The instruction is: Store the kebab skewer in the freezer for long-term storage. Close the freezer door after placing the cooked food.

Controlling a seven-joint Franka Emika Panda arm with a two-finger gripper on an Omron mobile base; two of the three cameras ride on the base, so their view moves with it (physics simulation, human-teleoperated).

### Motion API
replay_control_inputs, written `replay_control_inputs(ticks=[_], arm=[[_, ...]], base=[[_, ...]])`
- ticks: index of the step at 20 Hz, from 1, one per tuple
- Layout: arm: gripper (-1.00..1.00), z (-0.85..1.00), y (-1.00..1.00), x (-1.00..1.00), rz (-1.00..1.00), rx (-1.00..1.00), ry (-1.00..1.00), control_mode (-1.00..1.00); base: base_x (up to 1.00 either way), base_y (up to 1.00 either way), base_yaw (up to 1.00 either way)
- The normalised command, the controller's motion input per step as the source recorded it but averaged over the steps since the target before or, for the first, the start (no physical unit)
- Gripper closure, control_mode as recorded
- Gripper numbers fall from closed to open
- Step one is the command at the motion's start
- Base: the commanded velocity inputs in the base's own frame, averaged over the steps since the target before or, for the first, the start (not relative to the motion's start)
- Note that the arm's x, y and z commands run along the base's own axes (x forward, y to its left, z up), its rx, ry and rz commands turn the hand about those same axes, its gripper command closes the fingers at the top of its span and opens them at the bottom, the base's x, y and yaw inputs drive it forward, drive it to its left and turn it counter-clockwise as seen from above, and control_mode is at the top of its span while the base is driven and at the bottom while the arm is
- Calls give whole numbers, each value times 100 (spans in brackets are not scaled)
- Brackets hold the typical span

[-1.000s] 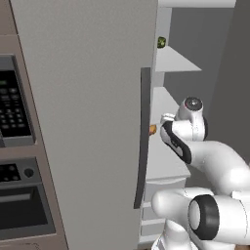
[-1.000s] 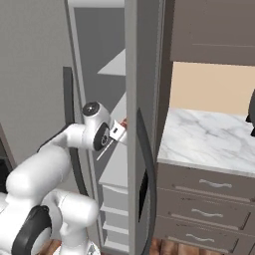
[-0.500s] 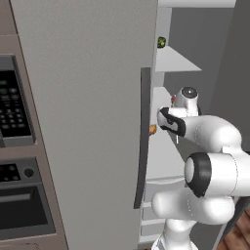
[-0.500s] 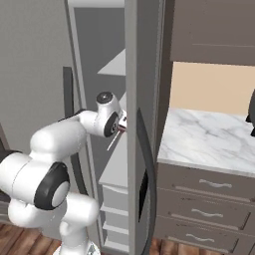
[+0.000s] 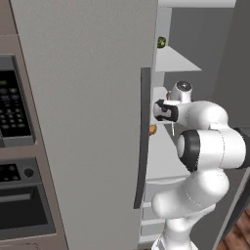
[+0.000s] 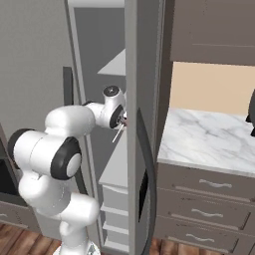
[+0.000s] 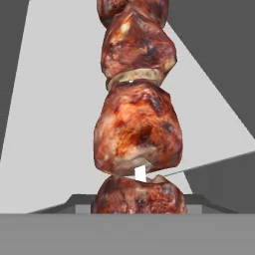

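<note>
**Skewer in the gripper, carried inside the open freezer**

The kebab skewer (image 7: 137, 114) looks light and stiff along its thin stick, but the meat chunks are soft, greasy-looking and uneven, so they could slip or turn under a pinch. The safer hold, by my judgement, is across the firm meat near the middle or on the bare stick, with the load kept hanging straight so it does not swing.

The gripper (image 6: 121, 119) is closed on the skewer. In the hand view the chunks run straight up the middle from between the fingertips, with a sliver of pale stick showing between 2 of them. From the right base view, the bare pale end of the stick slants down and left just below the gripper.

The skewer sits inside the freezer (image 6: 99, 60), above a white shelf (image 7: 50, 124), not yet resting on it. The freezer door (image 6: 142, 99) stands open just beside the arm.
</note>
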Motion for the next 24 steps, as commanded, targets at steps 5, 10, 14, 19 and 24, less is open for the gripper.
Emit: replay_control_inputs(ticks=[5,10,14,19,24], arm=[[100,0,-16,49,11,0,5,-100],[100,-5,-11,44,7,0,6,-100],[100,-11,-6,52,1,0,7,-100],[100,-33,-1,46,1,0,1,-100],[100,-39,0,30,4,0,-3,-100]], base=[[0,0,0],[0,0,0],[0,0,0],[0,0,0],[0,0,0]])
